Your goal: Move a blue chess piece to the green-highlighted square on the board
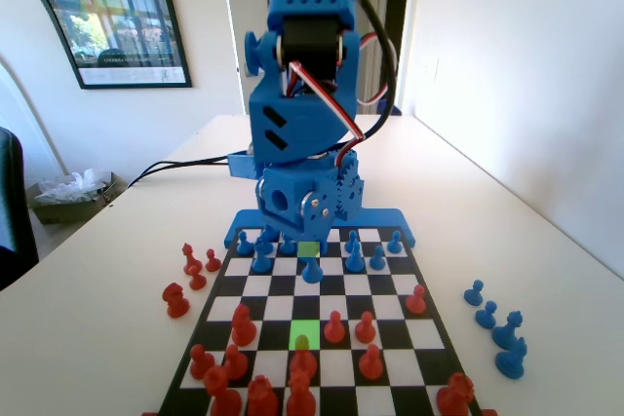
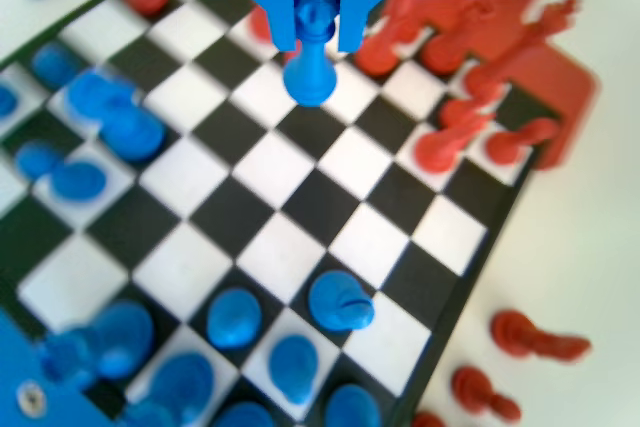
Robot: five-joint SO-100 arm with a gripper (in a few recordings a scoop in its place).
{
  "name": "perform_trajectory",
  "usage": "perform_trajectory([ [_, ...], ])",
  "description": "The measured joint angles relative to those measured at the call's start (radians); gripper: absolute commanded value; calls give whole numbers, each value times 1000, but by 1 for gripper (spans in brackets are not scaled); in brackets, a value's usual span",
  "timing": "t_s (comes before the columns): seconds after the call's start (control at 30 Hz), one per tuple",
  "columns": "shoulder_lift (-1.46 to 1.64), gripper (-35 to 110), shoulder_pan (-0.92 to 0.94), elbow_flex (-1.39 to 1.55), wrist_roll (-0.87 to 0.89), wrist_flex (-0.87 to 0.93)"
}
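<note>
In the fixed view the blue queen [image 1: 311,269] stands on the board [image 1: 409,270], just at 6 o'clock of the bright green square [image 1: 308,248] under the arm; the gripper [image 1: 310,204] hangs low above it. It looks light, stiff and slick plastic, so take it under the knob, not at the flared base.

In the wrist view, your gripper [image 2: 318,22] at 12 o'clock has the queen [image 2: 310,47] between the jaws; they are clamped on its head
</note>
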Motion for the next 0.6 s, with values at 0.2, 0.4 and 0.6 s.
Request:
perform_trajectory([
  [0.2,-31,1,20,-3,144,-78],
  [0.4,-69,1,37,-34,222,-118],
  [0.6,-87,1,38,-49,264,-114],
])
